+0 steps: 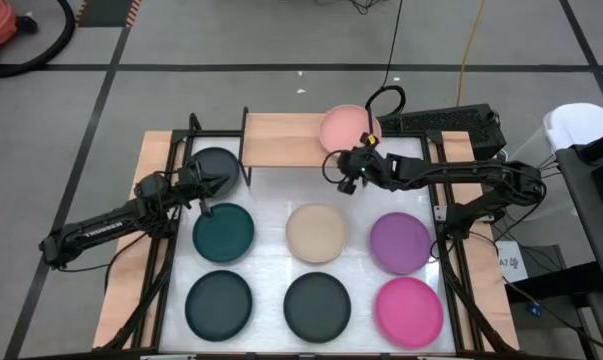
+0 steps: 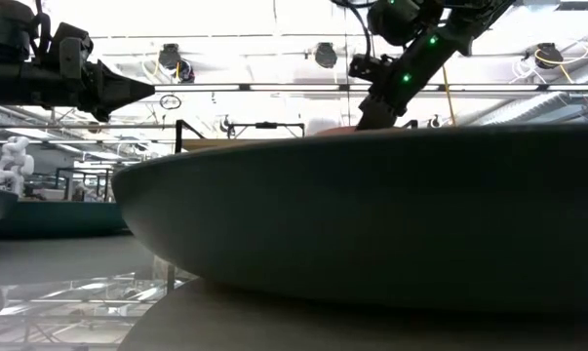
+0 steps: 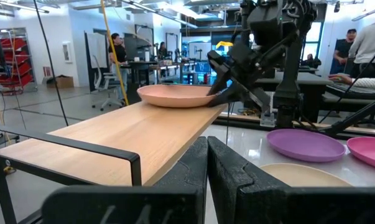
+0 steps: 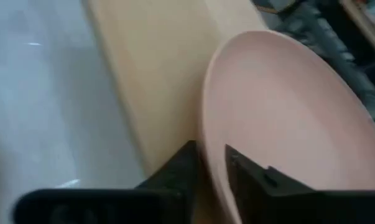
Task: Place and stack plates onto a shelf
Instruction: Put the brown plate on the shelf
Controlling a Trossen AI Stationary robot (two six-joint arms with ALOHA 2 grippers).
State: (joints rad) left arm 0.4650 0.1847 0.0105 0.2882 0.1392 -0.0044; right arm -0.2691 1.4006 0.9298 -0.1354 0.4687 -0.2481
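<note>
A pale pink plate [image 1: 348,127] lies on the right end of the light-wood shelf [image 1: 281,140]. My right gripper [image 1: 339,160] is shut on its near rim. My left gripper [image 1: 207,188] is shut and empty, raised above the near edge of a dark grey plate [image 1: 217,168] left of the shelf. On the white tabletop lie a teal plate [image 1: 223,231], a beige plate [image 1: 317,232], a purple plate [image 1: 400,242], two dark grey plates [image 1: 219,303] [image 1: 317,305] and a magenta plate [image 1: 409,311]. My right gripper pinches the pink plate's rim [image 4: 213,163] on the side toward the table's near edge, one finger [image 4: 249,177] inside the plate and one [image 4: 178,171] outside. The fingers come slanting down from the near right side. The plate's underside [image 3: 175,102] rests on the shelf board.
The shelf's left part [image 3: 112,134] is bare wood, with a thin black rail [image 3: 69,146] at its end. In the low view the near dark grey plate [image 2: 372,214] fills the foreground and hides most of the table. People [image 3: 119,46] stand in the room beyond.
</note>
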